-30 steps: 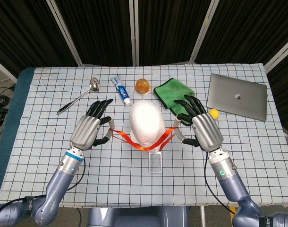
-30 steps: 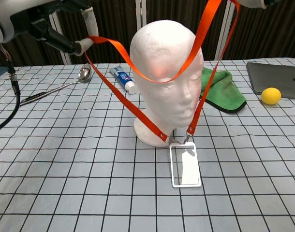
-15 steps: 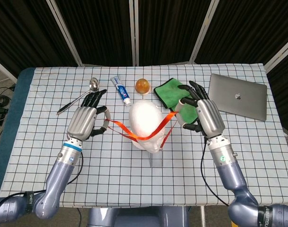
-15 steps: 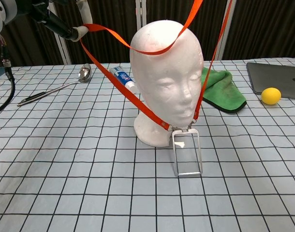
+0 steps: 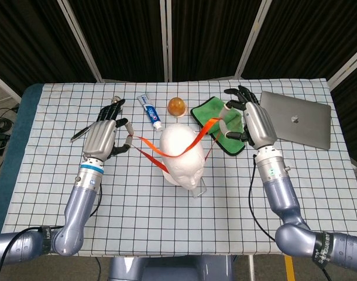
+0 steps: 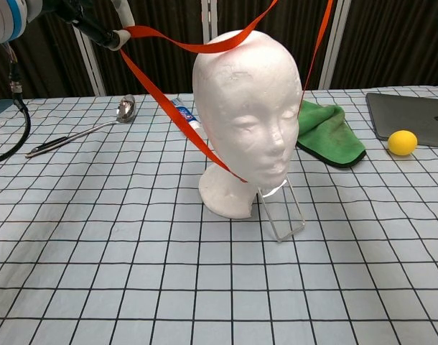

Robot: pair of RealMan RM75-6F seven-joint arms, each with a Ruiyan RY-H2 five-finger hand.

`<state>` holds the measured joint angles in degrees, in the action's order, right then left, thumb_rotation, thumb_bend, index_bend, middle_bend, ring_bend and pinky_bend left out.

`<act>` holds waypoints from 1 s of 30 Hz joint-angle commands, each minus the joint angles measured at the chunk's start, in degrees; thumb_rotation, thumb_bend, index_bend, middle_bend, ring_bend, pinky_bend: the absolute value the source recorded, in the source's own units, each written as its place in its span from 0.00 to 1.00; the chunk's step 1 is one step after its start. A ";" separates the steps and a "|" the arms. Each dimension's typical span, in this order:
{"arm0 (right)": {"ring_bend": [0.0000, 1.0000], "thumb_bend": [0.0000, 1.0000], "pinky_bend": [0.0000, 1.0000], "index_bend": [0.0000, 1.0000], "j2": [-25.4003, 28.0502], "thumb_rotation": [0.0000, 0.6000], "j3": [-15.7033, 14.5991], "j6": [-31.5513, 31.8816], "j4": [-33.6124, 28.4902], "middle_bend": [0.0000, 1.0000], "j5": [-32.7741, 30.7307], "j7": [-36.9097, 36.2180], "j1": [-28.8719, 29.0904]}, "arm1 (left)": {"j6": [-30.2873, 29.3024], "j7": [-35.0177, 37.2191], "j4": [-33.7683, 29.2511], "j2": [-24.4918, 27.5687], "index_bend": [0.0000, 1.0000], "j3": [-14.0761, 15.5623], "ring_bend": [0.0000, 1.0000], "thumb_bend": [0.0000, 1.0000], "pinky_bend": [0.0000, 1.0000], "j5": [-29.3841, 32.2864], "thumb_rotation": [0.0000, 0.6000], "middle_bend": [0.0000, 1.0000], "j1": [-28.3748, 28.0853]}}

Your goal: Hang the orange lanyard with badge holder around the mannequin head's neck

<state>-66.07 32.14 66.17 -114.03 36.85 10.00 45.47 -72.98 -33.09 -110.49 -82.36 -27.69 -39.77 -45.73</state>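
Note:
The white foam mannequin head stands upright mid-table. The orange lanyard is stretched over its crown, the upper band crossing the top of the head, the lower band running down past the chin. The clear badge holder hangs tilted under the chin, its lower edge on the table. My left hand holds the strap left of the head. My right hand holds the strap's other side, right of and behind the head; the chest view does not show it.
Behind the head lie a toothpaste tube, an amber ball and a green cloth. A metal ladle lies at the back left, a grey laptop at the right, and a yellow ball beside it.
Both hands moved away from me toward the table's back, carrying the strap up from the face to the crown. The badge holder lifted at its upper end and now tilts under the chin.

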 commanded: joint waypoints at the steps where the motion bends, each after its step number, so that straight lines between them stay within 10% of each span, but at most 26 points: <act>1: 0.00 0.41 0.00 0.72 -1.19 1.00 -0.64 0.50 2.65 0.18 -3.62 4.28 3.13 | -0.38 -1.05 1.67 -0.54 0.71 -0.27 0.00 0.48 0.00 1.58 1.00 0.00 -1.15; 16: 0.00 0.41 0.00 0.70 -4.83 1.00 1.41 2.05 9.67 0.18 -14.68 9.28 9.40 | -1.93 -2.01 7.17 -3.26 0.59 -0.65 0.00 0.56 0.00 8.66 1.00 0.00 -3.70; 20: 0.00 0.11 0.00 0.23 -5.38 1.00 0.67 1.88 11.31 0.06 -15.97 11.05 10.44 | -1.24 -2.66 7.69 -3.32 0.01 -1.01 0.00 0.14 0.00 12.17 1.00 0.00 -4.18; 23: 0.00 0.00 0.00 0.02 -5.20 1.00 -0.28 1.24 11.84 0.00 -16.39 12.43 10.75 | -0.09 -0.27 7.80 -3.12 0.00 -1.75 0.00 0.00 0.00 12.14 0.95 0.00 -3.86; 30: 0.00 0.00 0.00 0.00 -5.36 1.00 -2.15 3.07 12.95 0.00 -12.84 13.50 10.44 | 1.77 4.39 8.41 -2.12 0.00 -0.90 0.00 0.00 0.00 7.56 0.89 0.00 -2.52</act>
<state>-71.39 30.29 68.92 -101.24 23.64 23.37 56.05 -71.54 -29.02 -102.15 -84.74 -28.81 -31.92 -48.49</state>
